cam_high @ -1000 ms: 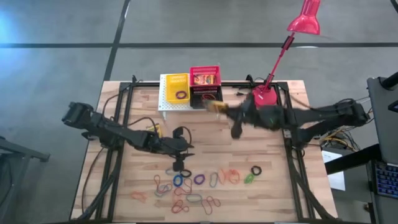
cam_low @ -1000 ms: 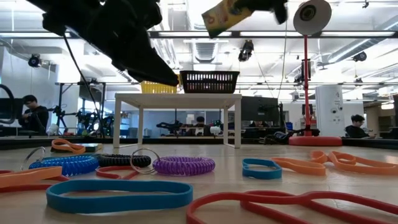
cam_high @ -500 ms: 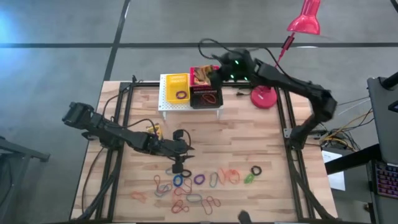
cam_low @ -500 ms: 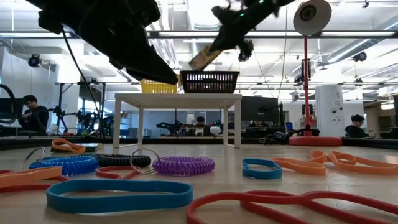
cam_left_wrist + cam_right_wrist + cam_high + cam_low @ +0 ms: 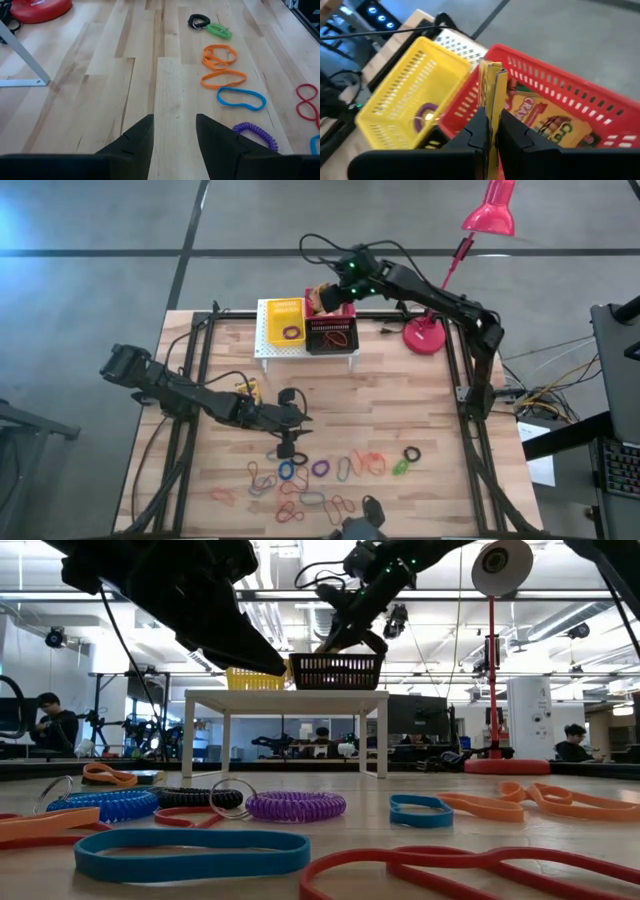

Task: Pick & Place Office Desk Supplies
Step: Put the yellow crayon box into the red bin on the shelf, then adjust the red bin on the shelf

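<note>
Right gripper at upper centre of the high view, over the red basket; jaws pinched on a thin crayon box, held upright on edge above another crayon box lying inside. Yellow basket just beside, holding a purple loop. Left gripper low over bare table left of centre, jaws parted and empty; elastic loops strewn along the lower middle.

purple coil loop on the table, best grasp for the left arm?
Probably top-down, pinching one side of the ring. The purple coil loop lies flat on the table, so nothing offers a side grip. The blue band sits close, so take the arc facing away from it. The left gripper is open and empty, hovering near it.
</note>
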Robot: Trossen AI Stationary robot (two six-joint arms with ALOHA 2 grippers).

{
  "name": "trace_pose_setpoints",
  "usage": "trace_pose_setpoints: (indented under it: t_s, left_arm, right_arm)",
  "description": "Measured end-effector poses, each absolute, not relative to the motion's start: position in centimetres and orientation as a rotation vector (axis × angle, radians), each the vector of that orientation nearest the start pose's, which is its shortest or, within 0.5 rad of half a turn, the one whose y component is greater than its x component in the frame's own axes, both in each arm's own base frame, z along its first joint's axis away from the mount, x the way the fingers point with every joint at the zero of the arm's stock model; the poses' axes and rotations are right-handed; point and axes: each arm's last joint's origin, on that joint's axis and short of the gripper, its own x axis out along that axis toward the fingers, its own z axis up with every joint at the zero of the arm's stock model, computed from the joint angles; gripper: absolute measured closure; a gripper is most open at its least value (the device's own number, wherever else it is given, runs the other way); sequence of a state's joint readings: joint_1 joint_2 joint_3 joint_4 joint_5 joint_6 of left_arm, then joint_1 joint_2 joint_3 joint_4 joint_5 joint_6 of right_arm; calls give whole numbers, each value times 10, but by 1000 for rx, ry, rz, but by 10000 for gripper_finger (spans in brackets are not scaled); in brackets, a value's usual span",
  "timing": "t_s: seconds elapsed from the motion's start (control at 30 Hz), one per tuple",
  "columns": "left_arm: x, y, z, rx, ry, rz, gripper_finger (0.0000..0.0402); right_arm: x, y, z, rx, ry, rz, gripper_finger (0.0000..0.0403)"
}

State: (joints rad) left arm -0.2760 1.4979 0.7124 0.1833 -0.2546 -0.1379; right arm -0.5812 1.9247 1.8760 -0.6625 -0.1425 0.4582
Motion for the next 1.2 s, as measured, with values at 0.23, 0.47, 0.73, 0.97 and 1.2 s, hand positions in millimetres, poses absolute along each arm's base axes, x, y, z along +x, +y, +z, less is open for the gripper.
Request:
trace_pose_setpoints:
  t_s: [0.23, 0.47, 0.73, 0.97, 1.2]
  left_arm:
    - [286, -73, 182, 23, 580, 19, 254]
    - [286, -73, 182, 23, 580, 19, 254]
    - [286, -73, 182, 23, 580, 19, 254]
    - [286, -73, 182, 23, 580, 19, 254]
    - [286, -74, 182, 19, 576, 20, 254]
  right_arm:
    - [368, -236, 324, 702, 632, -551, 373]
    - [365, -237, 325, 655, 653, -550, 303]
    - [355, -235, 340, 598, 628, -619, 215]
    - [334, -226, 356, 423, 708, -818, 208]
    - [318, -230, 339, 436, 895, -885, 241]
